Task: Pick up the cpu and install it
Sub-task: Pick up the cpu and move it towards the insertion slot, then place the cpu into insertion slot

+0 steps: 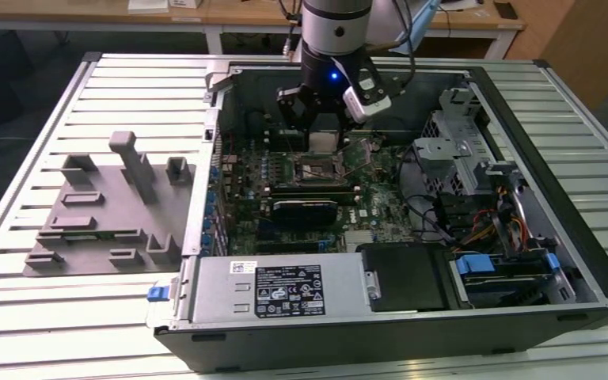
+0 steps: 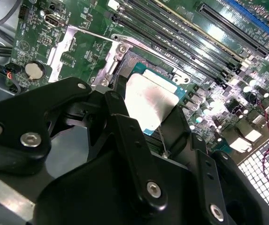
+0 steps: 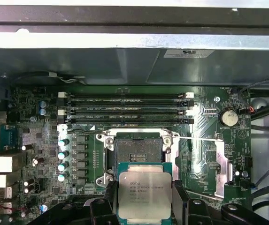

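Fixture blocks (image 1: 104, 214) in grey plastic sit at the exterior view's left on my slatted table (image 1: 29, 317), well apart from the arm. Just to their right lies the open case (image 1: 389, 340), board facing up.

Over the far middle of that board I see the gripper (image 1: 323, 131) pointing straight down. Its two black fingers (image 3: 110, 196) are clamped on opposite edges of the cpu (image 1: 325, 142), which hangs level between them, silver top up. Both wrist views show that grip: the cpu (image 3: 145, 193) is pinched at its sides, its green edge showing around the metal lid, and in the second wrist view the cpu (image 2: 150, 104) sits between the finger (image 2: 125, 129) tips with the board below it.

The socket (image 3: 137, 149) is open, its dark inner square exposed, and the cpu is held above the board just beside it, not yet seated. Beyond the socket run the memory slots (image 3: 125, 110).

Nearer me, the power supply (image 1: 272, 289) fills the case's near edge. Further right I see the drive cage (image 1: 462, 134) and a bundle of cables (image 1: 473, 222).
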### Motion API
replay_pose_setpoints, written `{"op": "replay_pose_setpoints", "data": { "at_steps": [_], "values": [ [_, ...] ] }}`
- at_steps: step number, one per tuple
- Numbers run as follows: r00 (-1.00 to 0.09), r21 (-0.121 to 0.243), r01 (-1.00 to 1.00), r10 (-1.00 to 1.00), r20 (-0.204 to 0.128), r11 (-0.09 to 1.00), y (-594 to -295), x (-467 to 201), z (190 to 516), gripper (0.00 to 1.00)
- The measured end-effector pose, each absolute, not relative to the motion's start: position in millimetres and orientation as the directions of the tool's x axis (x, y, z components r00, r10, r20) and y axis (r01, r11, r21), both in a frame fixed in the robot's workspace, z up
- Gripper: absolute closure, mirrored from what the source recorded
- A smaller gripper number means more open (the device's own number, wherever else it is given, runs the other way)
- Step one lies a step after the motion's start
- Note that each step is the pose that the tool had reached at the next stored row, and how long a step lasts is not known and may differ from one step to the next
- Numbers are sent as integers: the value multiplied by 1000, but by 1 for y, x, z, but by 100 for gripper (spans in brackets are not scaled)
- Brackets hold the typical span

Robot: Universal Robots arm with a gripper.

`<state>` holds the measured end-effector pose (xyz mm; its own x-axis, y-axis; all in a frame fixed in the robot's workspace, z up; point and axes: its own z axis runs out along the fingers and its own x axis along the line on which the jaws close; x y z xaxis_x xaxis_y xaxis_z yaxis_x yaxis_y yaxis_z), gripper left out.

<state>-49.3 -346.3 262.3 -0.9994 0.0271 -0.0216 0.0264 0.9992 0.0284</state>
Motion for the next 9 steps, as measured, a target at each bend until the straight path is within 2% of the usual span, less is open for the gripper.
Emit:
{"op": "replay_pose_setpoints", "data": {
  "at_steps": [9],
  "values": [
    [-999, 29, 26, 27, -22, 999, -346, -49, 262, 45]
  ]
}}
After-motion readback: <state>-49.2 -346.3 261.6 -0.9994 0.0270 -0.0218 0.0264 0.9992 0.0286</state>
